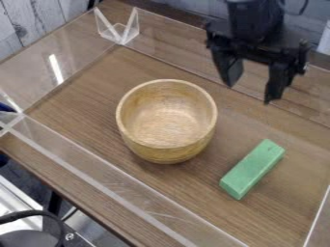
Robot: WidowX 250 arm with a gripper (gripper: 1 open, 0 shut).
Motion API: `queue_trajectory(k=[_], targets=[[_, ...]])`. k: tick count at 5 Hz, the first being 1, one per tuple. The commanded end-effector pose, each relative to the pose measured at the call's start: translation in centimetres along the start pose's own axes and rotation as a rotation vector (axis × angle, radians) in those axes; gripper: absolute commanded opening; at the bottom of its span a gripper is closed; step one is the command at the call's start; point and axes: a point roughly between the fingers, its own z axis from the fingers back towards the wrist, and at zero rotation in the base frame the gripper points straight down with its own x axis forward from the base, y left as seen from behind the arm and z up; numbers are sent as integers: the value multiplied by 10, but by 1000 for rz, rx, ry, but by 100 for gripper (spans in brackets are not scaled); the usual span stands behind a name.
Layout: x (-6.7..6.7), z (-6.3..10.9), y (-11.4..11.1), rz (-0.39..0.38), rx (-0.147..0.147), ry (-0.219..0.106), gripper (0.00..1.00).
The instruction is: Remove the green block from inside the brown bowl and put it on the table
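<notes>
The green block [252,169] lies flat on the table [116,72], to the right of the brown bowl [167,120] and clear of its wall. The bowl's pale inside holds nothing. My gripper [256,82] hangs well above the table at the upper right, behind the block, open, its two dark fingers [233,69] spread apart with nothing between them.
Low clear acrylic walls [52,145] edge the table on the left and front. A clear acrylic corner piece [116,26] stands at the back left.
</notes>
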Motion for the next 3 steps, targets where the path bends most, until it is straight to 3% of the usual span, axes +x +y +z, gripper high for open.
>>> queue_trajectory(k=[1, 3], targets=[[4, -8, -3, -23, 20, -2, 100], [-6, -41, -7, -60, 64, 63, 100]])
